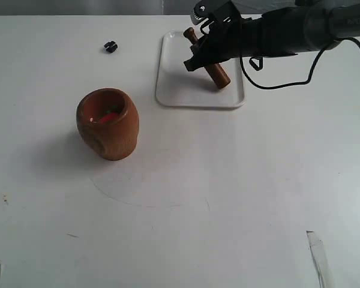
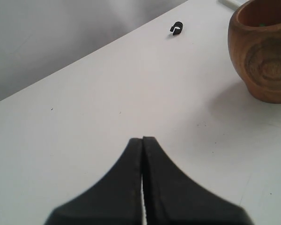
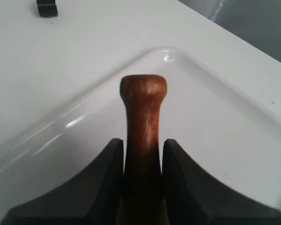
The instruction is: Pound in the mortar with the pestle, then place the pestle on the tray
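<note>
The orange-brown mortar (image 1: 108, 123) stands left of centre on the table, with reddish bits showing in its mouth; its side also shows in the left wrist view (image 2: 264, 56). The dark brown pestle (image 1: 217, 73) lies slanted over the white tray (image 1: 180, 90), its thick end down on the tray floor and its knob toward the far rim. My right gripper (image 1: 201, 57) is shut on the pestle's neck (image 3: 143, 117), above the tray (image 3: 215, 126). The left gripper (image 2: 143, 139) is shut with nothing in it, over bare table beside the mortar, and is outside the exterior view.
A small black clip (image 1: 110, 46) lies on the table behind the mortar, also seen in the wrist views (image 2: 176, 29) (image 3: 47, 7). The right arm's cable (image 1: 288, 75) hangs beside the tray. A strip of clear tape (image 1: 318, 258) sits near the front right.
</note>
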Robot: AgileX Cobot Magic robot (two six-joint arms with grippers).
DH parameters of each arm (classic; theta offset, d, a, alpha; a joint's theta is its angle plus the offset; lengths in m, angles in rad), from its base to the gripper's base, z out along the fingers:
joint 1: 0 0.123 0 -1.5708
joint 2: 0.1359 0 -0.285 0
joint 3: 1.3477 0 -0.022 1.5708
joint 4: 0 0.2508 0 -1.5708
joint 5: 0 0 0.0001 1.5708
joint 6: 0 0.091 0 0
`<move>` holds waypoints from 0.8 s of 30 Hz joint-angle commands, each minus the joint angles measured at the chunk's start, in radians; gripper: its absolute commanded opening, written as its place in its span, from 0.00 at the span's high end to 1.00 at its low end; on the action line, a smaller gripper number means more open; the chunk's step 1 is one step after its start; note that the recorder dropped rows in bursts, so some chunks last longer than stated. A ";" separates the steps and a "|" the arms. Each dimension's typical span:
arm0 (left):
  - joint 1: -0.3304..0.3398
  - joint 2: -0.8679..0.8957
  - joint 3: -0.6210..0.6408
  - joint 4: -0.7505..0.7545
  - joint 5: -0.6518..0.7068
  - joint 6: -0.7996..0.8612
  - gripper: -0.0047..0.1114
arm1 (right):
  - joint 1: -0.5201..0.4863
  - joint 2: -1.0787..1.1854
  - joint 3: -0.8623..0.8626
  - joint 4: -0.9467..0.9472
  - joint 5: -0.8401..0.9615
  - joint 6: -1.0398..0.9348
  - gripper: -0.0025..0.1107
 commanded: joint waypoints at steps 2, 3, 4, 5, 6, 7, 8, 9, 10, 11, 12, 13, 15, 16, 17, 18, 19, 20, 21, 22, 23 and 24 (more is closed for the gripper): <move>-0.008 -0.001 0.001 -0.007 -0.003 -0.008 0.96 | -0.004 0.001 -0.007 0.005 -0.002 0.002 0.86; -0.008 -0.001 0.001 -0.007 -0.003 -0.008 0.96 | -0.004 0.001 -0.007 0.005 -0.002 0.002 0.78; -0.008 -0.001 0.001 -0.007 -0.003 -0.008 0.96 | -0.004 0.001 -0.007 0.005 -0.002 0.002 0.73; -0.008 -0.001 0.001 -0.007 -0.003 -0.008 0.96 | -0.004 0.001 -0.007 0.005 -0.002 0.002 0.66; -0.008 -0.001 0.001 -0.007 -0.003 -0.008 0.96 | -0.004 0.001 -0.007 0.005 -0.002 -0.003 0.59; -0.008 -0.001 0.001 -0.007 -0.003 -0.008 0.96 | -0.004 0.001 -0.007 0.005 -0.002 -0.005 0.54; -0.008 -0.001 0.001 -0.007 -0.003 -0.008 0.96 | -0.004 0.001 -0.007 0.005 -0.005 -0.005 0.48; -0.008 -0.001 0.001 -0.007 -0.003 -0.008 0.96 | -0.004 0.001 -0.007 0.005 -0.013 -0.005 0.43; -0.008 -0.001 0.001 -0.007 -0.003 -0.008 0.96 | -0.004 0.001 -0.007 0.005 -0.022 -0.005 0.39; -0.008 -0.001 0.001 -0.007 -0.003 -0.008 0.96 | -0.004 0.001 -0.007 0.005 -0.035 -0.005 0.37; -0.008 -0.001 0.001 -0.007 -0.003 -0.008 0.96 | -0.004 0.001 -0.007 0.005 -0.060 -0.005 0.33; -0.008 -0.001 0.001 -0.007 -0.003 -0.008 0.96 | -0.004 -0.001 -0.007 0.005 -0.079 -0.005 0.32; -0.008 -0.001 0.001 -0.007 -0.003 -0.008 0.96 | -0.004 -0.012 -0.007 0.005 -0.114 -0.005 0.32; -0.008 -0.001 0.001 -0.007 -0.003 -0.008 0.96 | -0.004 -0.024 -0.007 0.005 -0.127 -0.005 0.32; -0.008 -0.001 0.001 -0.007 -0.003 -0.008 0.96 | -0.004 -0.050 -0.007 0.005 -0.132 -0.002 0.32; -0.008 -0.001 0.001 -0.007 -0.003 -0.008 0.96 | -0.004 -0.062 -0.007 0.005 -0.132 0.011 0.32; -0.008 -0.001 0.001 -0.007 -0.003 -0.008 0.96 | -0.004 -0.078 -0.007 0.005 -0.134 0.020 0.32; -0.008 -0.001 0.001 -0.007 -0.003 -0.008 0.96 | -0.004 -0.113 -0.003 0.005 -0.138 0.040 0.34; -0.008 -0.001 0.001 -0.007 -0.003 -0.008 0.96 | -0.004 -0.151 0.012 0.005 -0.138 0.040 0.37; -0.008 -0.001 0.001 -0.007 -0.003 -0.008 0.96 | -0.004 -0.187 0.037 0.005 -0.138 0.037 0.42; -0.008 -0.001 0.001 -0.007 -0.003 -0.008 0.96 | -0.004 -0.208 0.054 0.005 -0.138 0.030 0.45; -0.008 -0.001 0.001 -0.007 -0.003 -0.008 0.96 | -0.004 -0.244 0.083 0.005 -0.138 0.015 0.52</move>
